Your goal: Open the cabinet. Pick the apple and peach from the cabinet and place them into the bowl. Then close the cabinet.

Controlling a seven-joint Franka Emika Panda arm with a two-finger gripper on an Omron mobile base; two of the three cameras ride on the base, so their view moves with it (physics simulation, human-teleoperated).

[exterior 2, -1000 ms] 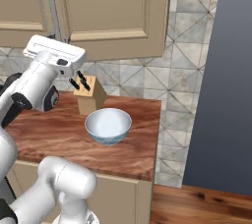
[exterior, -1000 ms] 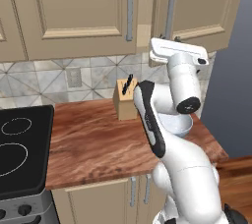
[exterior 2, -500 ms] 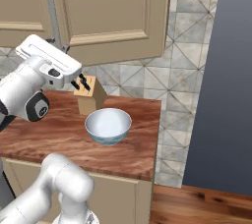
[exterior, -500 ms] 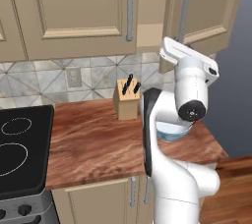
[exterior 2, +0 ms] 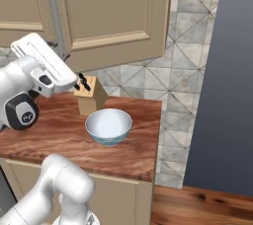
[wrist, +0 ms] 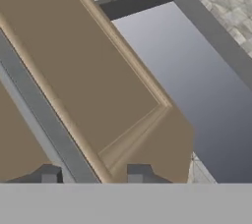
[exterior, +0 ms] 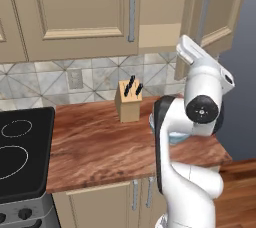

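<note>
You're on step 1, opening the cabinet. Claw is open around the right door's bar handle; door's ajar. Next: pull it further out along its arc. Bowl sits on counter, well below claw.

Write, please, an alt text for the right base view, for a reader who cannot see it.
The white robot arm reaches up to the long grey handle of the beige wall cabinet, whose right door stands partly open. Below, on the wooden counter, a white bowl with a pale blue outside stands in front of a knife block.
</note>
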